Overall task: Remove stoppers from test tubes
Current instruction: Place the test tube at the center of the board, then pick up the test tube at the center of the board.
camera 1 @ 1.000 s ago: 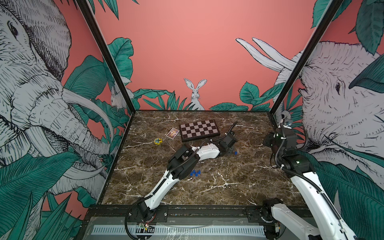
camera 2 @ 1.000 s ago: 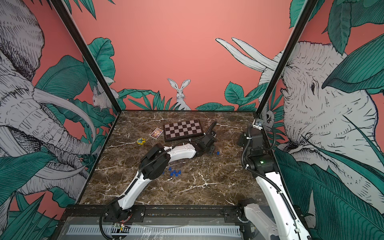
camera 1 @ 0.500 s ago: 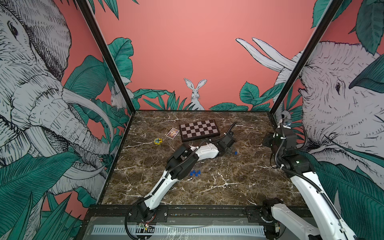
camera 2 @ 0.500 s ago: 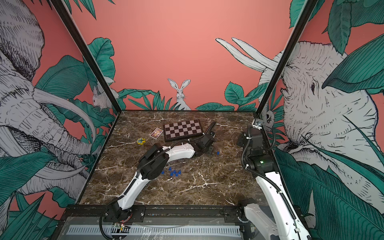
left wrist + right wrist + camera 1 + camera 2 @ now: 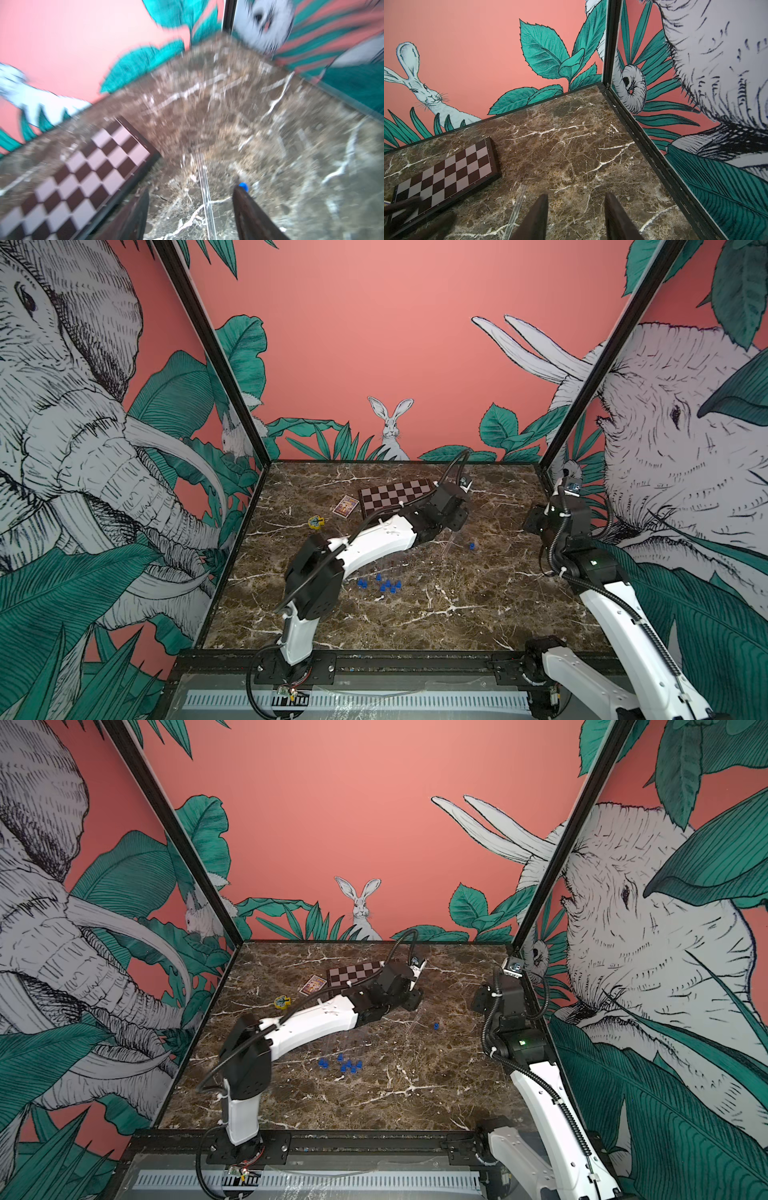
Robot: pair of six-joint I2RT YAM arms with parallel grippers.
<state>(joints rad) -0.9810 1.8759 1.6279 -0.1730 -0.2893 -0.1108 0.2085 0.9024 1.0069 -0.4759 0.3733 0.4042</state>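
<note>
— Blue stoppers (image 5: 384,584): location?
— Loose cluster on the surface (image 5: 457,614), just beside the left forearm. One stopper (image 5: 471,546) lies apart from the cluster, near the left pincer (image 5: 191,189). In the left wrist view it shows just beside one fingertip.
— Left pincer state?
— Spread. A second ago it was close to shut; it has opened since. A tube (image 5: 205,197) runs between the jaws with a gap on each side, so it is released, not pinched. The left wrist view is blurred, which suggests the arm is in motion.
— Right pincer?
— Spread and empty, unchanged, near the right wall. A tube (image 5: 517,205) lies just beside it, near the chessboard (image 5: 444,176) corner. Whether it is the same tube cannot be told.
— Meaning for the task?
— Judgement: the released tube appears uncapped and set down, and its cycle is probably complete. No stopper shows in any tube mouth. The tubes are nearly invisible on the marble, so remaining capped tubes cannot be confirmed. Next step: locate a capped tube, if any.
</note>
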